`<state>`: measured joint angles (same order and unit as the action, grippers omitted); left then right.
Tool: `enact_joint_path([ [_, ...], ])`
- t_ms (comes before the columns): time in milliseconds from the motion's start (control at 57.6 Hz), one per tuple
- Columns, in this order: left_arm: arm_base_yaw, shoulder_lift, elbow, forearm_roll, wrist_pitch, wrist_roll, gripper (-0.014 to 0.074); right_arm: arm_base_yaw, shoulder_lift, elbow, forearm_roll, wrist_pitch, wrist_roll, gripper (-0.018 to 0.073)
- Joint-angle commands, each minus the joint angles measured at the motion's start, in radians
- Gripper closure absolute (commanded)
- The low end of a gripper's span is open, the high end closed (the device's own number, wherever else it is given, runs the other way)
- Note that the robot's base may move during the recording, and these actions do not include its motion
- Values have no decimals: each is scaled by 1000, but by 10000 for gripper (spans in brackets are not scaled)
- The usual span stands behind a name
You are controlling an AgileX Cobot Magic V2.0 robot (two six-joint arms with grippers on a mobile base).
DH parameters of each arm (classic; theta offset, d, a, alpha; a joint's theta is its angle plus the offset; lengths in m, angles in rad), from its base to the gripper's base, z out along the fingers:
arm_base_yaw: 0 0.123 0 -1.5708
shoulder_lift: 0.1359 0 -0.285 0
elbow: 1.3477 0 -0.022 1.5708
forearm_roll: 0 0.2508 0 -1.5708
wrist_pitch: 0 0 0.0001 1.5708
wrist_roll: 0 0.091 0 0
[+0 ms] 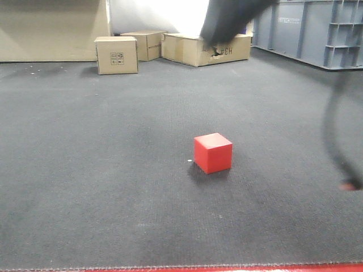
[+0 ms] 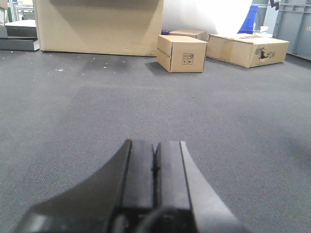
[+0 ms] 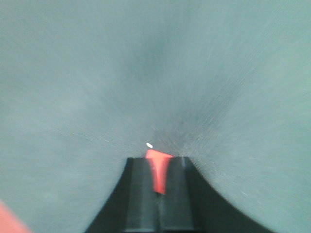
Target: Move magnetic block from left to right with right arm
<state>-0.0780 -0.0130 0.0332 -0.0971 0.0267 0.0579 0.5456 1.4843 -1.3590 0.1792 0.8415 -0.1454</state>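
The magnetic block (image 1: 212,153), a small red cube, rests on the dark grey carpet (image 1: 85,170) near the middle of the front view, with nothing touching it. My right arm (image 1: 227,22) is a dark motion blur high above and behind it. In the right wrist view the right gripper (image 3: 158,160) points down at the carpet. A red wedge of the block (image 3: 158,170) shows through a narrow gap between the fingertips, well below them. The jaws are nearly shut and hold nothing. My left gripper (image 2: 155,145) is shut and empty, well above the carpet.
Brown cardboard boxes (image 1: 117,55) (image 1: 207,48) stand at the back, and grey plastic crates (image 1: 317,31) at the back right. A blurred black cable (image 1: 334,130) hangs on the right. A red strip (image 1: 238,267) marks the front edge. A large cardboard box (image 2: 99,24) shows far ahead.
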Motion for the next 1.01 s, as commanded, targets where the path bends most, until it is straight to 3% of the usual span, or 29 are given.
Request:
enact_joint_path([
  [0,-2,-12,8,-5,-83,-6,722,-4,-159,23,0,-88,26,496],
  [556,-2,-12,8,-5,-83,-6,722,-4,-930,669,1,-457,32,498],
  [747,-2,-12,8,-5,-83,-6,722,-4,-1050,782,4,-459,32,498],
  [990,-2,-12,8,-5,-83,-6,722,-4,-1060,803,4,-430,32,498],
])
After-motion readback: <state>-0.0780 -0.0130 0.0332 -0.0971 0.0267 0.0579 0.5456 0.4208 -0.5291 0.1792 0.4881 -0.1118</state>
